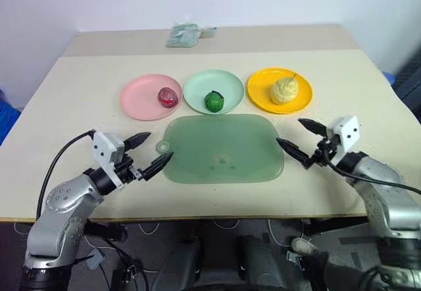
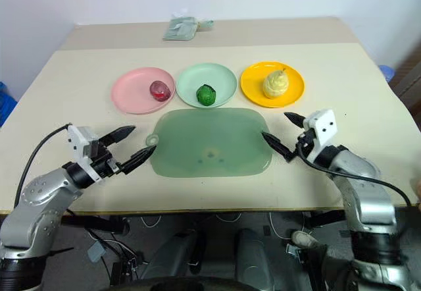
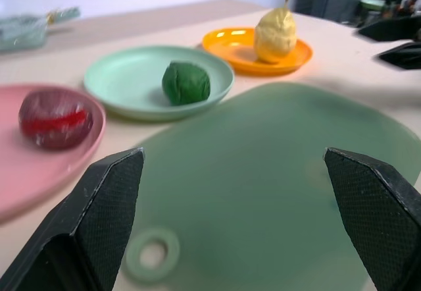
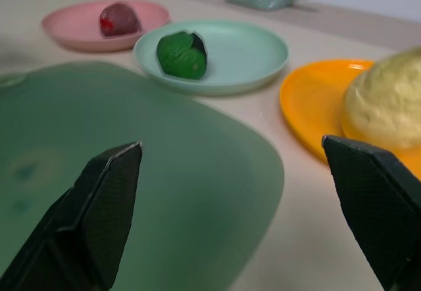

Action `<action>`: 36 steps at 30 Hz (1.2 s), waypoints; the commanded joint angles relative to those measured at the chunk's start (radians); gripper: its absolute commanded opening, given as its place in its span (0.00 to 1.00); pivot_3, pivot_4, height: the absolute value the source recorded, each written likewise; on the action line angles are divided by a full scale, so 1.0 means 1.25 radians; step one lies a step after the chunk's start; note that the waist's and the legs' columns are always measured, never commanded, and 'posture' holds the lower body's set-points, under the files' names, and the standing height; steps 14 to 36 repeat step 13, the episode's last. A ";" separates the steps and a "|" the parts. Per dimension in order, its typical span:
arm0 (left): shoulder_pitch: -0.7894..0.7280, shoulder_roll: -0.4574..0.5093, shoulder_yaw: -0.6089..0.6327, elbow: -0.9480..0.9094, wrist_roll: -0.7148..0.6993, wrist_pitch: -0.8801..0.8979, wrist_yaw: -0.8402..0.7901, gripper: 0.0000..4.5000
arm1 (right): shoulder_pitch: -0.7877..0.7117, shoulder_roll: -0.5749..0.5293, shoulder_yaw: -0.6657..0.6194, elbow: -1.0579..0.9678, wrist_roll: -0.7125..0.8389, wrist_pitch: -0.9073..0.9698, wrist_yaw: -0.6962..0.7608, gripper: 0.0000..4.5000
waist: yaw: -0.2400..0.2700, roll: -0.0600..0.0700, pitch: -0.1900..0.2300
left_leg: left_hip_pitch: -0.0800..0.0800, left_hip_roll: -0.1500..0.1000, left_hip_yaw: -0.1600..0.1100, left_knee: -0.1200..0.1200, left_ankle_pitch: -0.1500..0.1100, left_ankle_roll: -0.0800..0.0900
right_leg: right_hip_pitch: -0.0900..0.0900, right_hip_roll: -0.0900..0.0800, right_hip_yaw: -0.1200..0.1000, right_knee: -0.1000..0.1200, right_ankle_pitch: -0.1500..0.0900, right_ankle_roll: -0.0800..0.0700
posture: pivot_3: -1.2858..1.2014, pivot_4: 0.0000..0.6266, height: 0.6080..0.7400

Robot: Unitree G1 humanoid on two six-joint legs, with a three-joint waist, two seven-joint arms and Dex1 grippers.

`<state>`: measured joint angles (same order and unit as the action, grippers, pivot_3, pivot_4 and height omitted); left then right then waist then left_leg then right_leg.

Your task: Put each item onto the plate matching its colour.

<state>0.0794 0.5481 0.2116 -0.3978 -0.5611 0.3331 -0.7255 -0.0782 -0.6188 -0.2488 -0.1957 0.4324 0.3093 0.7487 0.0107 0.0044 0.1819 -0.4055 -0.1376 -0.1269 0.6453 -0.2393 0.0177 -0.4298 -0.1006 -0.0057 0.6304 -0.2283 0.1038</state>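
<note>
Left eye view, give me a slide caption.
Red fruit, green ball and pear sit on matching plates; both grippers open.

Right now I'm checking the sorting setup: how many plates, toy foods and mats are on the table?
Plates: 3 (pink plate, mint plate, orange plate)
Toy foods: 3 (red fruit, green ball, yellow pear)
Mats: 1 (green mat)
Total: 7

three plates (image 1: 150,97) in a far row, one item (image 1: 168,96) on each; the mat (image 1: 223,149) lies near, centred.
</note>
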 commanded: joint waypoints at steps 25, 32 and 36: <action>0.000 0.016 0.005 -0.064 -0.018 0.025 0.012 1.00 | 0.033 -0.020 -0.029 -0.099 0.017 0.021 -0.016 0.99 | 0.004 0.000 0.000 | 0.000 0.000 0.000 0.000 0.000 0.000 | 0.001 0.000 0.000 -0.001 0.000 0.000 | 0.52 0.24 1.00; 0.000 0.016 0.005 -0.064 -0.018 0.025 0.012 1.00 | 0.033 -0.020 -0.029 -0.099 0.017 0.021 -0.016 0.99 | 0.004 0.000 0.000 | 0.000 0.000 0.000 0.000 0.000 0.000 | 0.001 0.000 0.000 -0.001 0.000 0.000 | 0.52 0.24 1.00; 0.000 0.016 0.005 -0.064 -0.018 0.025 0.012 1.00 | 0.033 -0.020 -0.029 -0.099 0.017 0.021 -0.016 0.99 | 0.004 0.000 0.000 | 0.000 0.000 0.000 0.000 0.000 0.000 | 0.001 0.000 0.000 -0.001 0.000 0.000 | 0.52 0.24 1.00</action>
